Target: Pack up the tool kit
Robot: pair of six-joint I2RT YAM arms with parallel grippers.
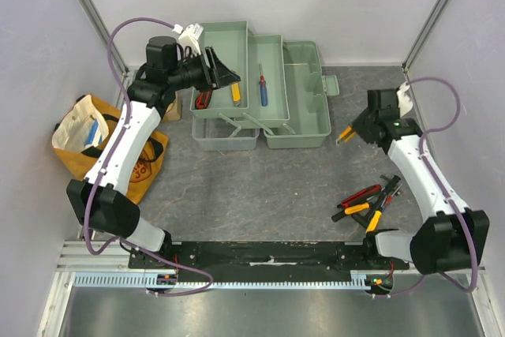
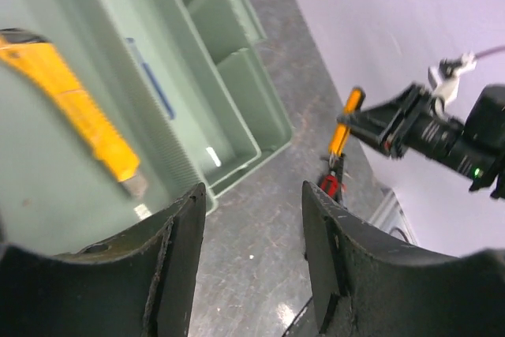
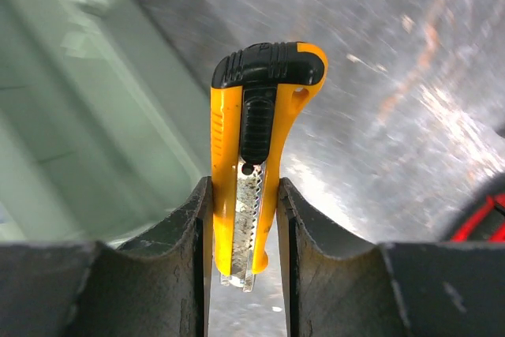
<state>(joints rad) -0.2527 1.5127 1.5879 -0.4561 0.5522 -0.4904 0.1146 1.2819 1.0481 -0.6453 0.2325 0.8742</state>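
The right gripper point(image 3: 243, 195) is pinched narrow on a yellow utility knife point(image 3: 264, 116), one pad flat on each side of the body, the black-capped end poking out ahead. The knife hangs in the air near the right edge of the sage-green toolbox point(image 1: 304, 128), which sits open at the back of the table point(image 1: 260, 187) with its trays fanned out. To do this well, I'd carry the knife over the rim, line it up along the right-hand compartment, and lower it before letting go. That arm reaches forward, wrist turned left toward the box. The left gripper point(image 2: 252, 219) hovers over the left tray, fingers apart and holding nothing, its arm stretched far forward.
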